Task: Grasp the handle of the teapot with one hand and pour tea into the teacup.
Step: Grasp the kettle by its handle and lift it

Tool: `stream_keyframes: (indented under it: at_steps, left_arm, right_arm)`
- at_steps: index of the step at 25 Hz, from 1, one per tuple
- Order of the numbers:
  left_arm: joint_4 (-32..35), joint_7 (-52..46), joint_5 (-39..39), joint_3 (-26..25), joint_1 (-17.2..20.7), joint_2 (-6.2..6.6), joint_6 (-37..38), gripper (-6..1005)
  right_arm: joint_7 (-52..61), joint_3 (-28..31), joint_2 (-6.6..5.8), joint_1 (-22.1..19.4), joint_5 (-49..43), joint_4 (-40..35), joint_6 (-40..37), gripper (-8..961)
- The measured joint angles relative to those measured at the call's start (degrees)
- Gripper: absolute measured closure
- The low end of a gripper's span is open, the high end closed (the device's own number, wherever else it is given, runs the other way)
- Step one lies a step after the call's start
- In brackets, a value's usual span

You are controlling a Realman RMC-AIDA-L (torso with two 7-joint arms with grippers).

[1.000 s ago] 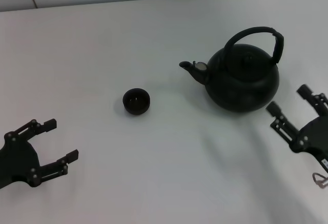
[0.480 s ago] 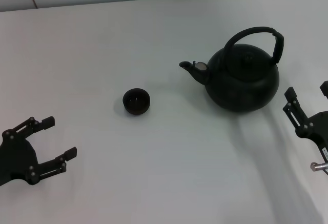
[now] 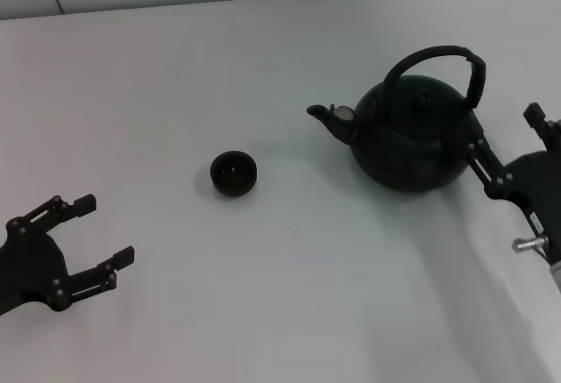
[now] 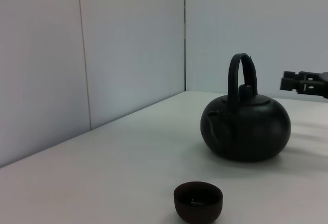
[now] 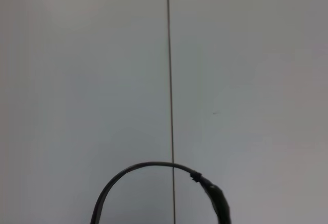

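A: Where are you in the task?

B: You're on the approach. Your right gripper [image 3: 508, 142] sits at the right edge of the head view, fingers spread, holding nothing, just beside the teapot [image 3: 412, 138] at centre right. The handle [image 3: 438, 57] arches over the lid, ungrasped.

A: And the next move?

B: In my judgement you need to rise to the hoop's top, put one finger on each side of it, and close before lifting.

A: The cup?

B: The teacup [image 3: 233, 173] stands left of centre, well apart from the spout, on the table [image 3: 263, 295].

A: What has changed?

B: A second ago your right gripper was lower in the frame; it has climbed toward the pot's side. Your left gripper [image 3: 92, 238], open at lower left, has barely moved.
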Motion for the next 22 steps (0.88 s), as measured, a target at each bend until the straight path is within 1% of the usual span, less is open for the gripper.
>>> stream_keyframes:
  at_steps: [7,11,17,22]
  left_arm:
    - [0.09,-0.39,0.0,-0.14,-0.15,-0.26,-0.27,136]
    - [0.09,-0.41,-0.38,-0.59,-0.26,-0.41,-0.29,135]
    - [0.09,-0.44,-0.59,-0.76,-0.34,-0.59,-0.31,136]
    - [0.09,-0.45,-0.82,-0.84,-0.34,-0.63,-0.36,136]
  right_arm:
    - [0.24,2.91,0.04,3.27,0.02,-2.07,2.46,179]
    - [0.25,3.68,0.02,4.27,0.02,-2.61,3.35,179]
    - [0.37,5.14,-0.03,6.86,0.02,-3.38,7.12,180]
    - [0.39,5.66,-0.01,7.79,0.02,-4.01,8.27,180]
